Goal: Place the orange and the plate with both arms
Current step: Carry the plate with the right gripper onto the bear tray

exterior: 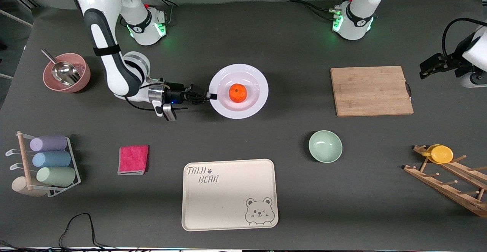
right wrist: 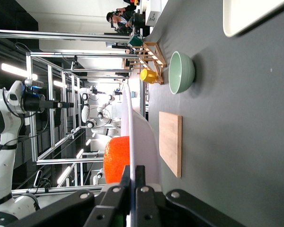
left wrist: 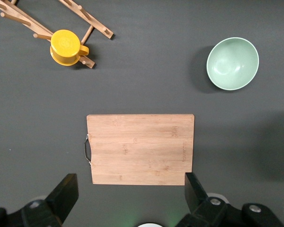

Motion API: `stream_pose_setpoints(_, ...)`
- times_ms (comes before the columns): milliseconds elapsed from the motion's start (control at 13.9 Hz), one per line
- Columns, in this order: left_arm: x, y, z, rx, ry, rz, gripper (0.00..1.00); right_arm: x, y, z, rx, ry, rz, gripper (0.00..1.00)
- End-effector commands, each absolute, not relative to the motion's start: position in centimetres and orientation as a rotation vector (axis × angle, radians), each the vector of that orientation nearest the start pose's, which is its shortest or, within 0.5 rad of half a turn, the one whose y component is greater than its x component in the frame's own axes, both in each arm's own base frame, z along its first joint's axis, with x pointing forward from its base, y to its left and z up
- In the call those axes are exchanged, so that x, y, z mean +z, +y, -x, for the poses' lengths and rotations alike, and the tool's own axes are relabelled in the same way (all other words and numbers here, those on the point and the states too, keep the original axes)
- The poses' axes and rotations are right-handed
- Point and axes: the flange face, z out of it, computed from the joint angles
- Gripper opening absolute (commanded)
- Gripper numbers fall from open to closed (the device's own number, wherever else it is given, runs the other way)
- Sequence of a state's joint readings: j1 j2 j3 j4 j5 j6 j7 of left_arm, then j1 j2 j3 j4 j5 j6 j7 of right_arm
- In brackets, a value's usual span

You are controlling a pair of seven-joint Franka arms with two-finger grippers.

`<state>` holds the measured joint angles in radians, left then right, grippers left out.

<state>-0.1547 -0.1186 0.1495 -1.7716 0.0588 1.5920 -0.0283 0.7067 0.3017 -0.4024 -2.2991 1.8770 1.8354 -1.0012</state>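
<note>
The white plate (exterior: 239, 91) is held up in the air over the table's middle with the orange (exterior: 237, 93) in its centre. My right gripper (exterior: 212, 96) is shut on the plate's rim at the edge toward the right arm's end. In the right wrist view the fingers (right wrist: 127, 182) clamp the thin rim of the plate (right wrist: 143, 137), with the orange (right wrist: 116, 158) just past them. My left gripper (exterior: 425, 69) is open and empty, up in the air at the left arm's end of the table; in the left wrist view it (left wrist: 131, 194) hangs above the cutting board (left wrist: 140, 148).
A wooden cutting board (exterior: 371, 90) lies toward the left arm's end. A pale green bowl (exterior: 325, 146) and a cream bear tray (exterior: 229, 194) lie nearer the camera. A pink bowl with a scoop (exterior: 66, 72), a red cloth (exterior: 133, 159), a cup rack (exterior: 43, 163) and a wooden rack with a yellow cup (exterior: 440, 153) stand around.
</note>
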Motion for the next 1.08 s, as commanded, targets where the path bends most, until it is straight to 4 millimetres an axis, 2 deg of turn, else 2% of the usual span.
stream_pose_setpoints(0,59.5,0.5,-51.3,0.071,-0.006,3.109,1.0,25.9,21.6,-53.8,-0.06,0.058,1.783,0.0)
stream_pose_setpoints(72,59.5,0.5,-51.3,0.071,-0.004,3.109,1.0,26.2,21.1,-56.5,-0.074,0.051,1.801,0.0)
stream_pose_setpoints(502,59.4,0.8,-51.4,0.074,-0.006,3.109,1.0,26.3,22.2,-70.4,-0.113,0.093,1.81,0.0)
stream_pose_setpoints(789,59.1,0.9,-51.7,0.069,-0.008,3.108,1.0,24.6,25.0,-75.4,-0.171,0.122,1.712,0.0)
stream_pose_setpoints(1005,58.8,0.9,-51.9,0.076,-0.01,3.107,1.0,23.5,24.4,-76.5,-0.222,0.135,1.741,0.0)
